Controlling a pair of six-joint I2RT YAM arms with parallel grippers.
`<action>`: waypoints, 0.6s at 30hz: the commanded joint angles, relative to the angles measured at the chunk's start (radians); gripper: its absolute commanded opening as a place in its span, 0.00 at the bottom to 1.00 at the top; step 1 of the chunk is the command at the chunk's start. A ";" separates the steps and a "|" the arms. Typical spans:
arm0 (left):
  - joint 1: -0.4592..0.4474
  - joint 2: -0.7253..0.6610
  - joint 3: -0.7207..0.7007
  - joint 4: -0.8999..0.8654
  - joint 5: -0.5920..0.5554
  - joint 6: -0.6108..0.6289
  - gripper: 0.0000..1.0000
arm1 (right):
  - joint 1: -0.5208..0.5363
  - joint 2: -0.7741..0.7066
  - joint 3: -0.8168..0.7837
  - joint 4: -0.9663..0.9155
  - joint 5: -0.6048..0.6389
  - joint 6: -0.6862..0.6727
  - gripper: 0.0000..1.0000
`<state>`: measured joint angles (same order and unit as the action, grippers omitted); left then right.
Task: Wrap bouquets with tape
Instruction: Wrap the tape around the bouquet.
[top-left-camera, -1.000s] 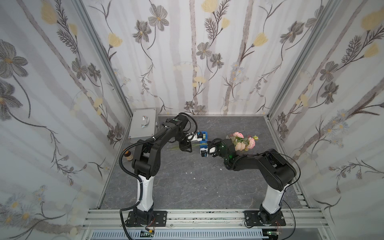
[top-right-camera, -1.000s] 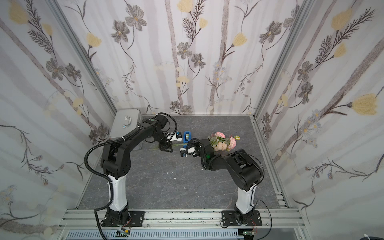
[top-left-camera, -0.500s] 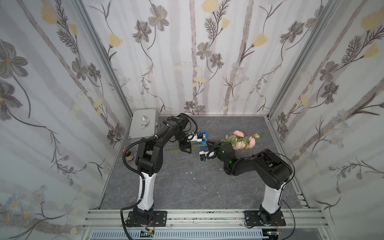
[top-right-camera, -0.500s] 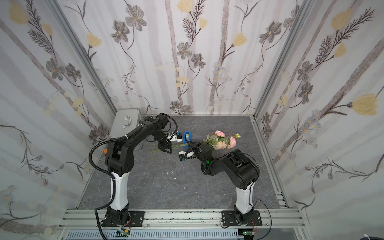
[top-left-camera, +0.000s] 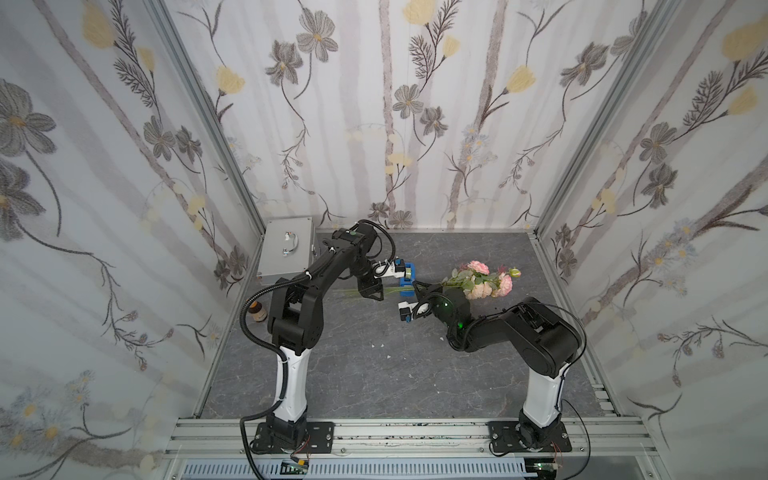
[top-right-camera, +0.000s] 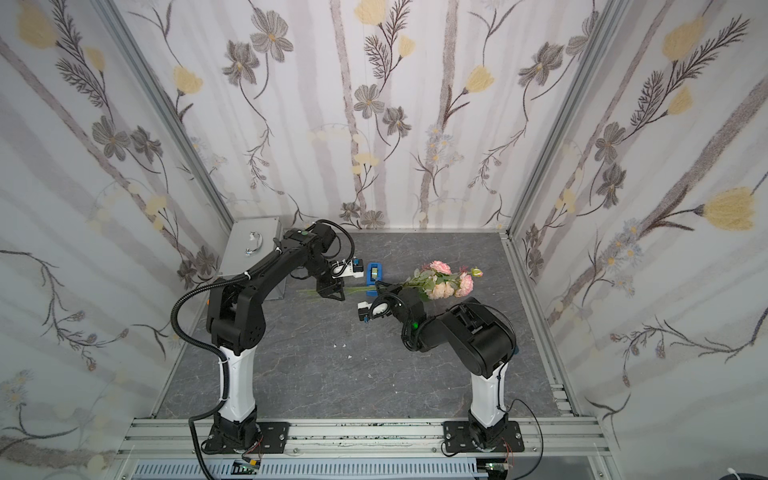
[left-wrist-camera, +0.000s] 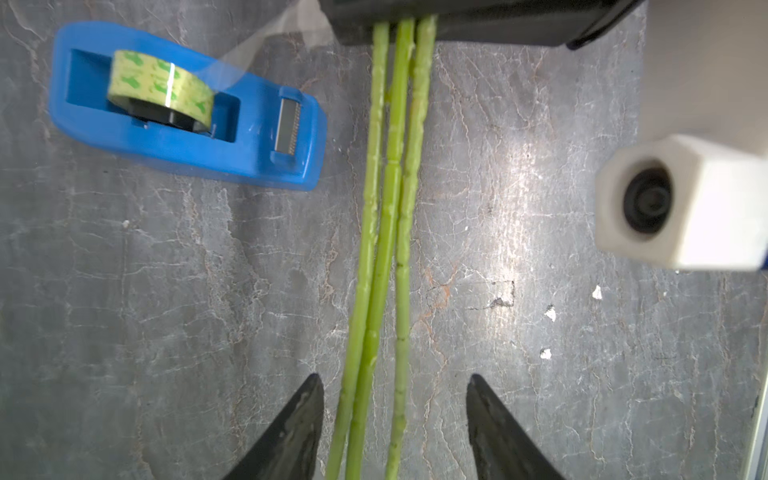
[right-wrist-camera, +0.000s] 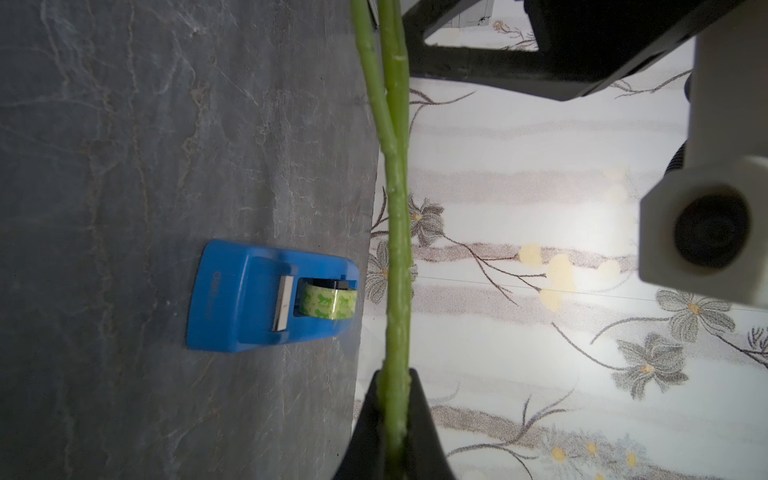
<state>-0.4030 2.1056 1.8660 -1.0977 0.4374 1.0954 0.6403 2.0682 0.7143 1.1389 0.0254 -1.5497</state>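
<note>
Top view: bouquet (top-left-camera: 478, 280) at the middle of the worktop (top-left-camera: 374, 374), tape dispenser (top-left-camera: 406, 286) just beside it.
Left wrist: my left jaws released, straddling three thin stems (left-wrist-camera: 386, 208), touching none.
Right wrist: my right jaws clenched on those stems.
Handling: light, springy, likely slick; I'd hold bare stems, never the soft blooms (top-right-camera: 451, 284).

Left arm (top-left-camera: 296, 316) and right arm (top-left-camera: 544, 340): black joints, white lower posts, ribbed black cable (top-left-camera: 243, 324), tiny green status lights (top-left-camera: 459, 324).
</note>
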 joint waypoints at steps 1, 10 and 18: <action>0.001 0.023 0.008 -0.015 -0.021 0.003 0.57 | 0.001 -0.003 0.009 0.062 0.001 -0.011 0.00; -0.009 0.068 0.024 -0.026 -0.014 -0.001 0.58 | 0.011 -0.025 0.001 0.063 -0.005 -0.016 0.00; -0.014 0.049 -0.005 0.027 -0.031 0.010 0.15 | 0.014 -0.047 -0.026 0.046 -0.050 0.039 0.00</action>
<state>-0.4179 2.1670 1.8725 -1.0828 0.4076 1.0924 0.6533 2.0445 0.7013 1.1313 0.0254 -1.5455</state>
